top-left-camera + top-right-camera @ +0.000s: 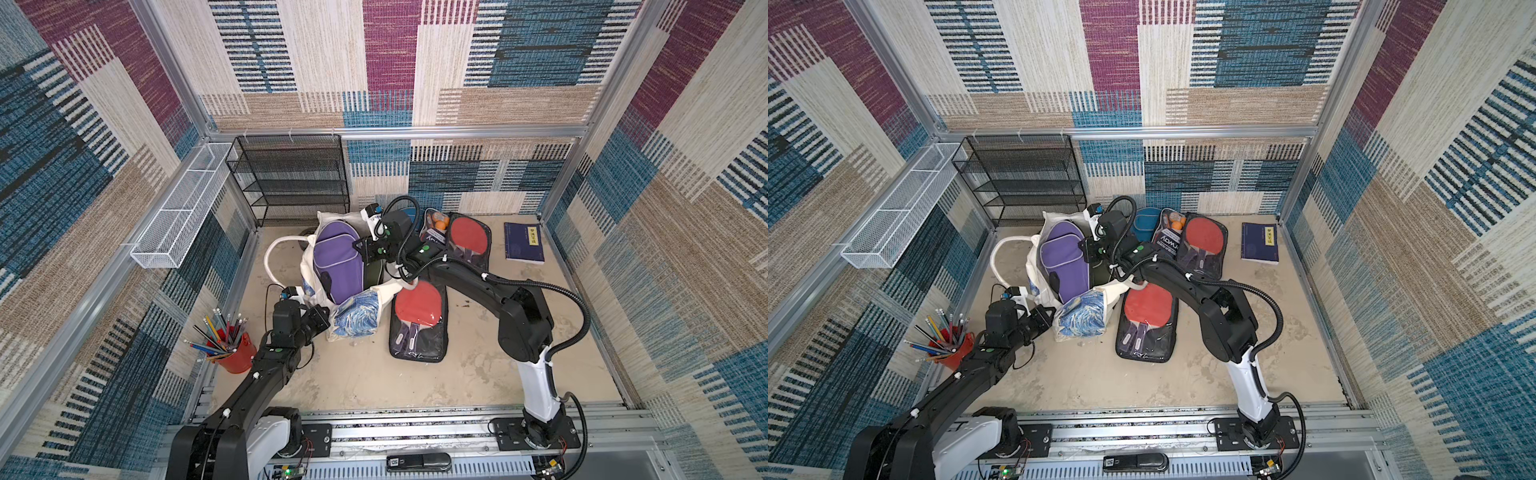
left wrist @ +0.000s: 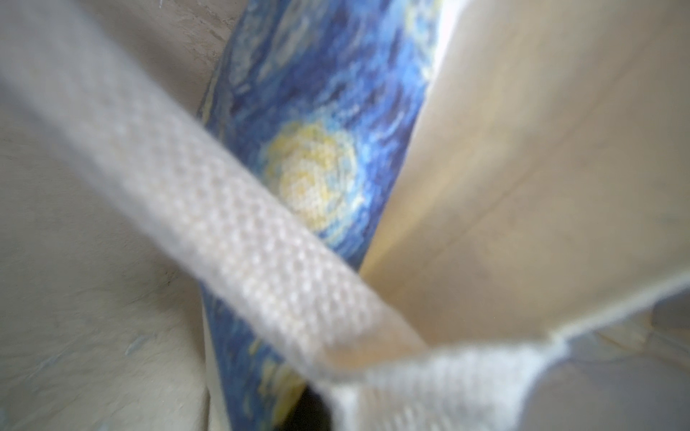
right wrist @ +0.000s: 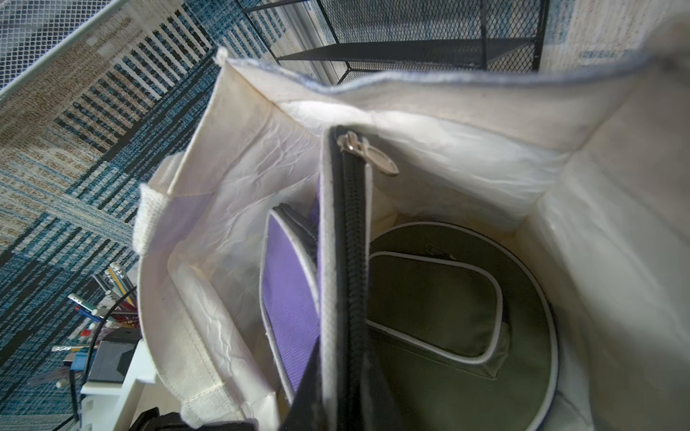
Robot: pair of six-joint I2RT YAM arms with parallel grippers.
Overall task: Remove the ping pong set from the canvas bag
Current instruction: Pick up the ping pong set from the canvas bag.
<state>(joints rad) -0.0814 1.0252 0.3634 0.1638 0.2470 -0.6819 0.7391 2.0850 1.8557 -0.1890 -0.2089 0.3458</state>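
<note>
The canvas bag (image 1: pixel 357 318), soft and floppy, slumps mid-bench, and the jaws of the left gripper (image 1: pixel 321 315) are pressed together on its rim by the handle, which should keep the mouth from collapsing. The ping pong set's purple case (image 1: pixel 334 262) stands half out of the bag's mouth, probably light and fairly stiff, with a dark green case (image 3: pixel 448 298) deeper inside. The jaws of the right gripper (image 1: pixel 367 249) look pinched on the purple case's zipped rim, a sensibly firm hold. On the right arm's side of the bag, white lettering on a clear case (image 1: pixel 432 240) and a blue book (image 1: pixel 524 242)'s yellow label are too small to read.
</note>
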